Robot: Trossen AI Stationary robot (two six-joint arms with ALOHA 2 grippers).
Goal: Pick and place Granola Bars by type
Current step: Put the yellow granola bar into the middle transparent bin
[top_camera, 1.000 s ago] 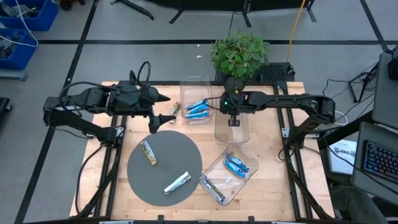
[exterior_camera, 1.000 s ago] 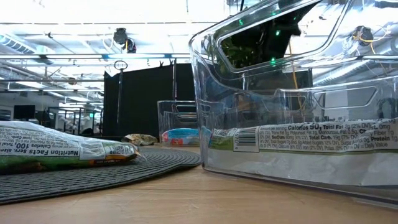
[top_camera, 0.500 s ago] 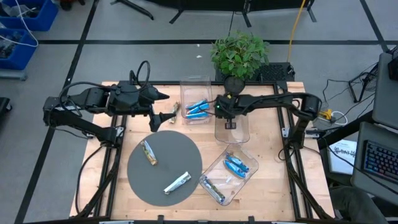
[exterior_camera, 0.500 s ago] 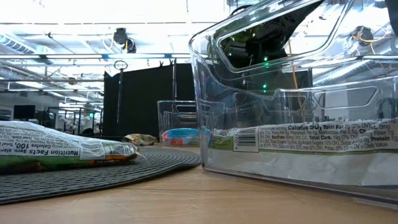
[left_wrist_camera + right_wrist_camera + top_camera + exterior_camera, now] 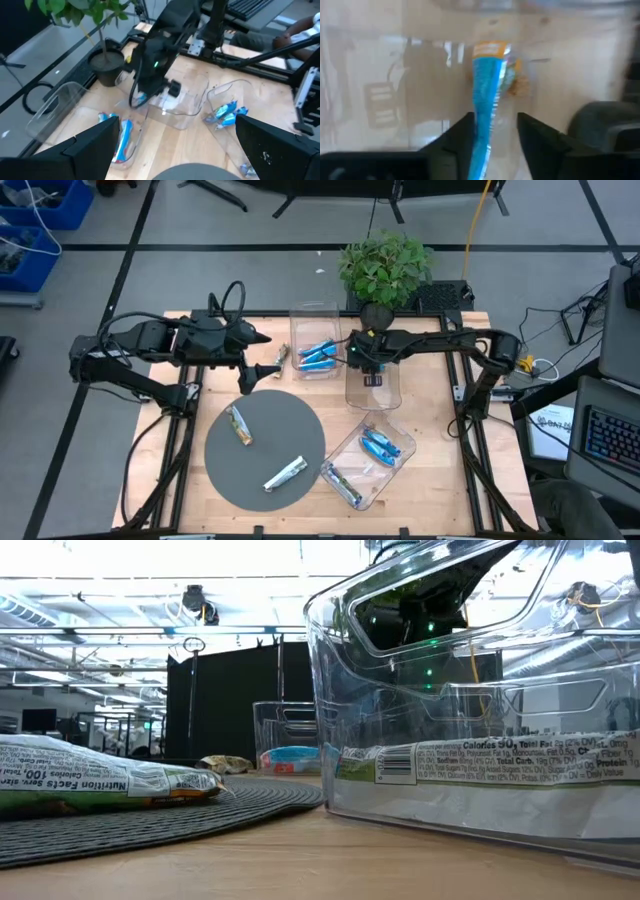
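Blue bar (image 5: 485, 115) between right gripper (image 5: 372, 379) fingers, loosely held, frame centre, above clear bin (image 5: 372, 390) | left gripper (image 5: 262, 373) wide, centre-left, over bench (image 5: 430, 470).

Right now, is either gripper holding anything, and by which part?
The right gripper has a blue granola bar between its fingers at one end; whether it still grips is unclear. The left gripper is open and empty.

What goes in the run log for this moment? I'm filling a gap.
right gripper: blue bar between fingers, over middle clear bin | left gripper: open, waiting above table's left | round grey mat: two bars
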